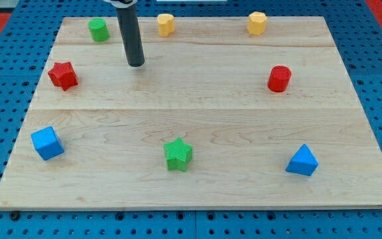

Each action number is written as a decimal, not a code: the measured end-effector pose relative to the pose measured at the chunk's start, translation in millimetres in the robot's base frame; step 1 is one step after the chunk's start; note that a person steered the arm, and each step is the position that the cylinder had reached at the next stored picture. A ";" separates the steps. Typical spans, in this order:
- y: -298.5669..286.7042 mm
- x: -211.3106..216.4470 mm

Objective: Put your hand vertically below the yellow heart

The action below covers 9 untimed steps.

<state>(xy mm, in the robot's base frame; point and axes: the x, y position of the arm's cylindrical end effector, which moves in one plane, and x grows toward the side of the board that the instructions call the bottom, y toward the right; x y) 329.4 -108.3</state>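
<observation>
Near the view's top left, on the pale wooden board (197,99), my tip (136,65) rested on bare wood, the dark rod carrying no jaws and holding nothing. Up and to its right, near yet apart, stood the yellow block (166,24), probably the heart, though its shape was hard to read at that distance. A second yellow block (257,22), roughly hexagonal, sat further right along the top edge. Left of the rod were the green cylinder (98,30) and, lower, the red star (63,75). A red cylinder (279,78) stood at right. Along the bottom lay the blue cube (47,143), green star (178,154) and blue triangular block (302,161).
</observation>
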 end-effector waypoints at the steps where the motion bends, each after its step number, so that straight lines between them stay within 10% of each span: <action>1: 0.0 0.0; 9: -1.7 -19.4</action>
